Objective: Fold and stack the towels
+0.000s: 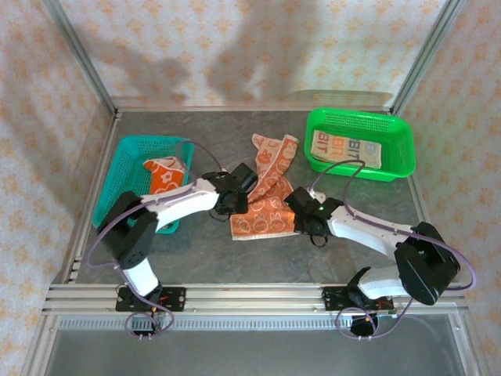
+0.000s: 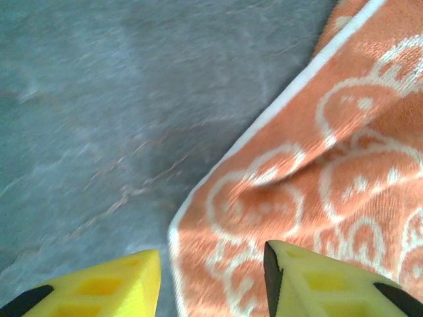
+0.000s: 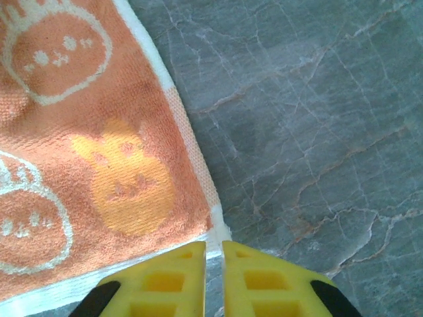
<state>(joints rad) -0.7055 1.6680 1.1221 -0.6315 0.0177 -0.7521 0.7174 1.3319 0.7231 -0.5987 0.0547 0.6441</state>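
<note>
A teal basket (image 1: 117, 168) at the left holds an orange-and-white towel (image 1: 166, 177). On the worktop (image 1: 196, 254) mid-scene lies a crumpled orange towel (image 1: 262, 205). The left gripper (image 2: 211, 267) hovers at its left corner, jaws apart. The right gripper (image 3: 213, 254) sits at its right corner, jaws parted by a slit. A cream towel (image 1: 344, 149) lies in the green basket (image 1: 356, 117).

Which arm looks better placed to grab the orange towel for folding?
Probably left: the left gripper stands open over a corner of the orange towel. The right gripper, at another corner, is barely parted.
</note>
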